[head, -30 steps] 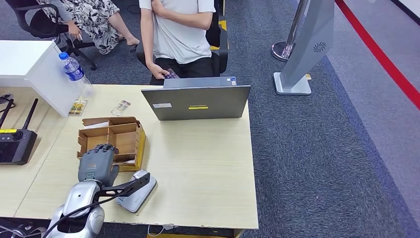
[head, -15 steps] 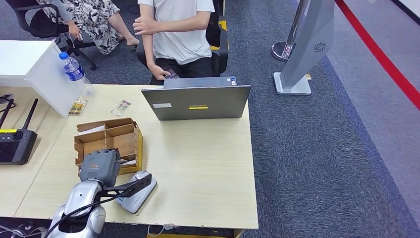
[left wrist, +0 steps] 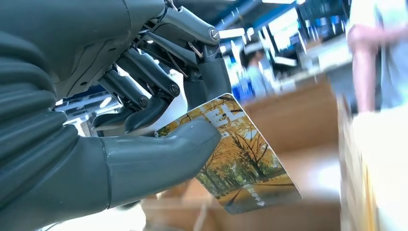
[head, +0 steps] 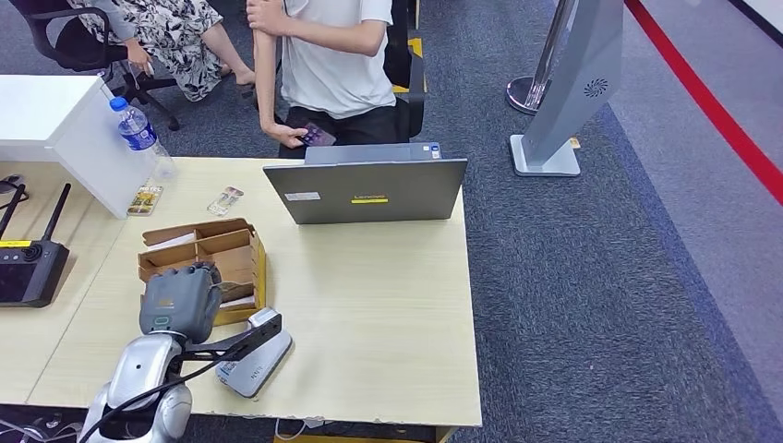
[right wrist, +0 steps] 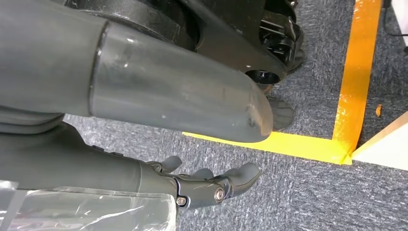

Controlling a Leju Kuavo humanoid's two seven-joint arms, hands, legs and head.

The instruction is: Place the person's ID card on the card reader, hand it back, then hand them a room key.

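Lifted slightly back from the cardboard organizer (head: pixel 205 261) since a second ago, the robot's left hand (head: pixel 180 302) now hovers at the box's near edge, beside the grey card reader (head: pixel 253 353) on the wooden desk (head: pixel 369 305). From the wrist camera, thumb and fingers (left wrist: pixel 159 103) are clamped on a room key (left wrist: pixel 235 156), a card printed with autumn trees, its free end pointing toward the blurred cardboard compartments. The right hand (right wrist: pixel 211 185) hangs beside the robot over grey carpet and a strip of yellow floor tape (right wrist: pixel 337 120), fingers loosely apart and holding nothing. Across the desk, behind an open laptop (head: pixel 369 189), a seated person in a pale shirt (head: pixel 332 55) has raised one arm across the chest while the other hand holds a dark phone (head: pixel 316 136). A water bottle (head: pixel 138 132) stands at the desk's far left corner, and a black controller (head: pixel 28 268) lies on the adjoining table.
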